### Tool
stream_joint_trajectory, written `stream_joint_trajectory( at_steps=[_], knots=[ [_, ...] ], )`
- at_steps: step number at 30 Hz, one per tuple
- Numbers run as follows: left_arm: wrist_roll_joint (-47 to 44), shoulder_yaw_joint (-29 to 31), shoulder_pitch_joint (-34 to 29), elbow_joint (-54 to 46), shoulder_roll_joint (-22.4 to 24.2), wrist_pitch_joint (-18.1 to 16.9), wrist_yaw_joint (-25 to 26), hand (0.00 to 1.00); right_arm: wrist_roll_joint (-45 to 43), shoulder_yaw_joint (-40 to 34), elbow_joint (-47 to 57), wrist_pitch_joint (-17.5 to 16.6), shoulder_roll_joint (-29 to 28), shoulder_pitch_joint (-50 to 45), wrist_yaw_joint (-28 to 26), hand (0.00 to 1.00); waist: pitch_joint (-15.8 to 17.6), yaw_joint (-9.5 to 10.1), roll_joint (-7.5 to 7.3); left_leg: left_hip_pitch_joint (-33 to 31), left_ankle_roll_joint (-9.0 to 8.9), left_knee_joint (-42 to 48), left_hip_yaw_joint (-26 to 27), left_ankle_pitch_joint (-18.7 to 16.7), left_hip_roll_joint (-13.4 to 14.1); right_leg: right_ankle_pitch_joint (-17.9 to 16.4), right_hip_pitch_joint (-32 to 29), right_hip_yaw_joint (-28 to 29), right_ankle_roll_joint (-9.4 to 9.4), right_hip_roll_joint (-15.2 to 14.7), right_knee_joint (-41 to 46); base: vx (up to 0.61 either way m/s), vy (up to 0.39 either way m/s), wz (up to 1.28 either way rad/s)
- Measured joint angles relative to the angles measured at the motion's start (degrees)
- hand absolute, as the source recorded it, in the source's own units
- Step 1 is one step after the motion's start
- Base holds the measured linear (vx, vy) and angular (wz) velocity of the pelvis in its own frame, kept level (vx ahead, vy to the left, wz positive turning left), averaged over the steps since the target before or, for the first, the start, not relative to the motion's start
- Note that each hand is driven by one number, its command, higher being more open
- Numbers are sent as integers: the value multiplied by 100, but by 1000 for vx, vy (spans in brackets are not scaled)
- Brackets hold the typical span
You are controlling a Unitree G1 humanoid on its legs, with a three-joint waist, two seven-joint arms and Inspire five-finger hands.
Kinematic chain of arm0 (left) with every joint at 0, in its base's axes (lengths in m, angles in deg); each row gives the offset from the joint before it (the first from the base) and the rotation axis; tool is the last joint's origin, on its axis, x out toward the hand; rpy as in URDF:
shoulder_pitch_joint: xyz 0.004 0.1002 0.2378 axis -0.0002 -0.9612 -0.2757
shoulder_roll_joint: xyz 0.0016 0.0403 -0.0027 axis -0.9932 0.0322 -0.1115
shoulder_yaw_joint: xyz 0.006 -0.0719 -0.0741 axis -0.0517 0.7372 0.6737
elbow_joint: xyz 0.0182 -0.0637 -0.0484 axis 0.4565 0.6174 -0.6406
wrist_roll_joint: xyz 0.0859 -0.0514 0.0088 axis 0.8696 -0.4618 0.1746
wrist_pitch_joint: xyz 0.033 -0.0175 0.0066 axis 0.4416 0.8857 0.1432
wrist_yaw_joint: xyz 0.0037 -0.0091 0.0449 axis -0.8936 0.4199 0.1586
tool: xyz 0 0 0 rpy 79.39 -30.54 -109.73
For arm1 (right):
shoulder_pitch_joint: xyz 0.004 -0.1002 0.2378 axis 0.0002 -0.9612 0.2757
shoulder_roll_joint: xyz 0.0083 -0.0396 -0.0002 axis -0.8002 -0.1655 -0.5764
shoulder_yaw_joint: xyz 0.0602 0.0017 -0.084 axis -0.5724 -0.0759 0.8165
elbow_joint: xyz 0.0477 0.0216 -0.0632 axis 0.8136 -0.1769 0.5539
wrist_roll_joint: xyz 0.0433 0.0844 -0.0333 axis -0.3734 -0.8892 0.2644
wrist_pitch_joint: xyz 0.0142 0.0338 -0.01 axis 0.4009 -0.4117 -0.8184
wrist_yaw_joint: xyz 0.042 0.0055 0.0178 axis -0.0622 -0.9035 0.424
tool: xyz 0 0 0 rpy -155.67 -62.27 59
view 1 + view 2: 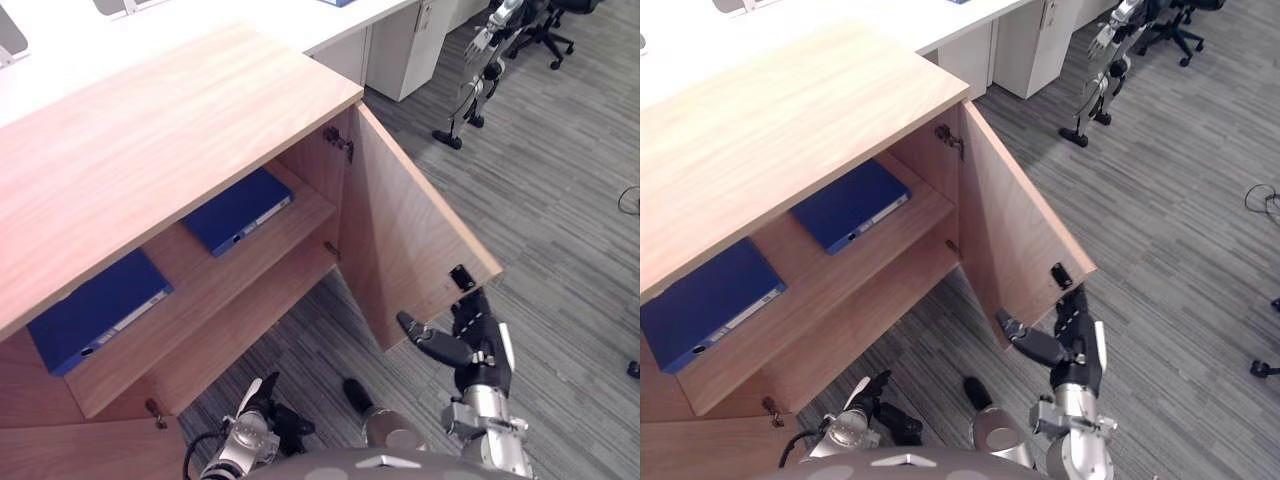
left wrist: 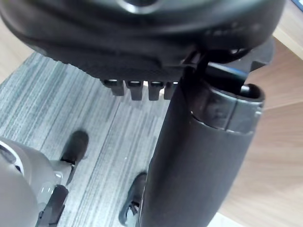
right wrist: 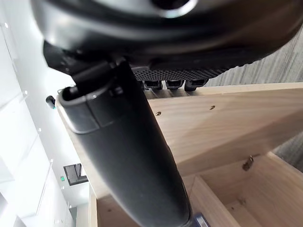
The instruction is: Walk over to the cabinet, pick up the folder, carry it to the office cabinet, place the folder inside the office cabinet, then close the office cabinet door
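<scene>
The door [image 1: 410, 230] should be pushed shut slowly with the right hand [image 1: 480, 348], whose fingers are held straight and empty, so the folder [image 1: 238, 210] is not bumped.

Cabinet [image 1: 150, 130] mouth open, frame centre. Door [image 1: 400, 230] swung out toward lower right, bars entry from right. Upper shelf [image 1: 195, 285]: folder [image 1: 238, 210] at centre, second folder [image 1: 95, 310] at left, bare gap between. Lower shelf [image 1: 250, 320] free. Floor [image 1: 560, 230] right of door open. Right hand [image 1: 480, 335], fingers straight, just beside door's free edge.
</scene>
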Motion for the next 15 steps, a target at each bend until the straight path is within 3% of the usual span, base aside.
stream_joint_trajectory(
  at_steps=[5, 10, 11, 12, 14, 15],
  knots=[
    [44, -168, -137, -33, -87, 10, 52, 100, -190, 692, 0, 3, 251, -210, -100, 100, -75, 41, -134, -78, 6, -4, -311, 47, -43, -107, -33, -347, -32, -81, 176, 13, 0, 19],
    [44, -202, -218, -309, -130, 26, 61, 100, -191, 1235, -46, 52, 287, -119, -233, 100, -75, 362, -152, -341, 15, -7, -853, 145, -34, -254, -66, -901, -81, -165, 183, -45, 8, 52],
    [44, -200, -259, -398, -151, 26, 71, 100, -180, 1358, -174, 77, 289, 136, -278, 100, -118, 431, -209, -424, -34, -5, -981, 177, -81, -260, -125, -1047, -94, -243, 161, -56, 19, 59],
    [34, -191, -254, -440, -138, 30, 75, 100, -177, 1402, -278, 81, 290, 297, -305, 100, -138, 486, -232, -462, 24, 42, -991, 306, -126, -260, -163, -1132, -93, -294, 159, -54, 31, 61],
    [39, -161, -296, -504, -77, 26, 110, 100, -100, 1465, -576, 98, 288, 1020, -391, 100, -210, 685, -103, -732, 129, -11, -1300, 377, -35, -299, -102, -1408, -53, -236, 33, -88, 25, 62],
    [39, -164, -297, -539, -63, 12, 127, 100, 1, 1468, -594, 97, 275, 1228, -401, 100, -174, 730, -37, -792, 118, -9, -1321, 371, 35, -329, -230, -1468, -145, -122, 354, -66, 44, 91]
  ],
)
